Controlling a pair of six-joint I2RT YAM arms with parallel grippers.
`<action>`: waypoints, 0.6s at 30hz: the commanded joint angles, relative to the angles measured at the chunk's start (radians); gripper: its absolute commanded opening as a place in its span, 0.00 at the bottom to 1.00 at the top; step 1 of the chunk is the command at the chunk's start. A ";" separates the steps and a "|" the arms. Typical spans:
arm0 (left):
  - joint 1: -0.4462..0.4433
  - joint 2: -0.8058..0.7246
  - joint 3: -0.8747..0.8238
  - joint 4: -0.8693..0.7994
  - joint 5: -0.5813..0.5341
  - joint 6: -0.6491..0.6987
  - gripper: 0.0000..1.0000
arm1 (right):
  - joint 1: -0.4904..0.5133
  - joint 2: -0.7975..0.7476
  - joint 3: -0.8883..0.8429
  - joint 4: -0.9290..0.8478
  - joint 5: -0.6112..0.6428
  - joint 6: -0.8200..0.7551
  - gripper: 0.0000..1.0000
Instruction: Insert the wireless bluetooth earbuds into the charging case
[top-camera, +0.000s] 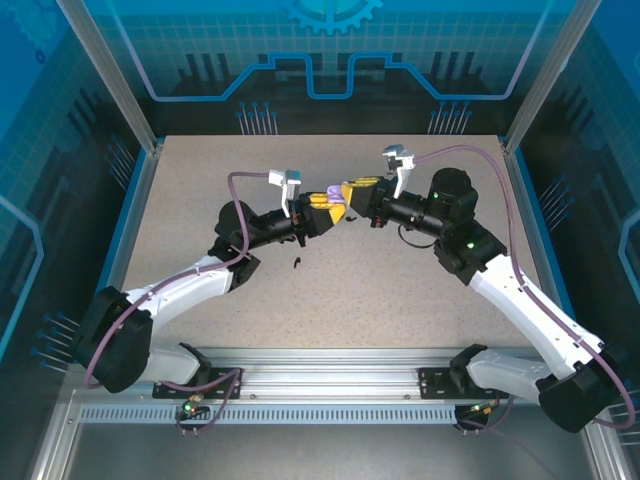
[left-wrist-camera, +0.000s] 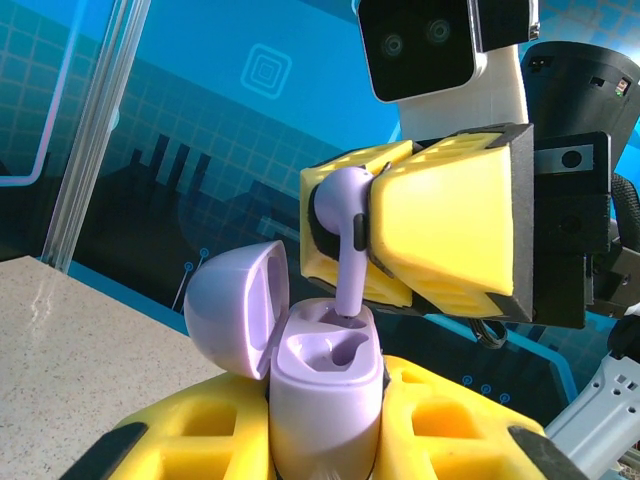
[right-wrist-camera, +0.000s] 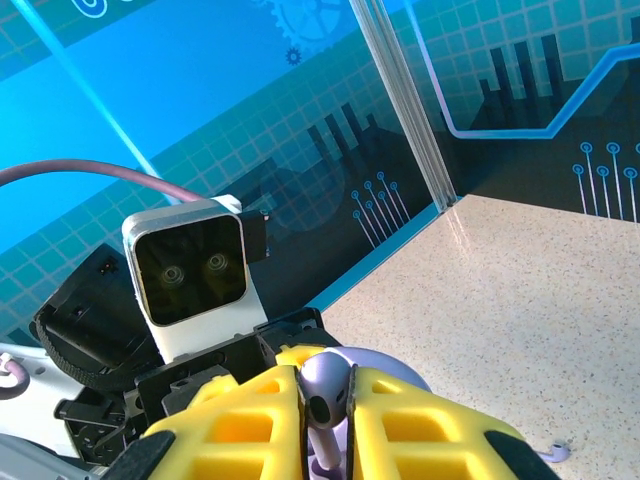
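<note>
Speckled table (top-camera: 400, 290); left claw (left-wrist-camera: 325, 445) clamps lavender case (left-wrist-camera: 322, 385), base hidden; right claw (right-wrist-camera: 325, 405) pinches lavender earbud (left-wrist-camera: 343, 205), stem tip hidden.

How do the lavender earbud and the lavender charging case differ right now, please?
The earbud is pinched in the right claw; the case is gripped by the left claw. The earbud is small and stemmed, its stem pointing down; the case below it is bigger and rounded, its lid hinged open. Both are pale lavender.
</note>
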 joint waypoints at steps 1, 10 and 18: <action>-0.012 -0.024 0.034 0.014 -0.015 0.014 0.10 | 0.019 -0.006 0.004 0.021 0.011 -0.021 0.15; -0.013 -0.037 0.031 0.017 -0.031 0.009 0.09 | 0.030 -0.004 0.002 0.004 0.024 -0.030 0.15; -0.013 -0.050 0.027 0.018 -0.047 0.012 0.09 | 0.035 -0.009 0.007 -0.020 0.028 -0.044 0.15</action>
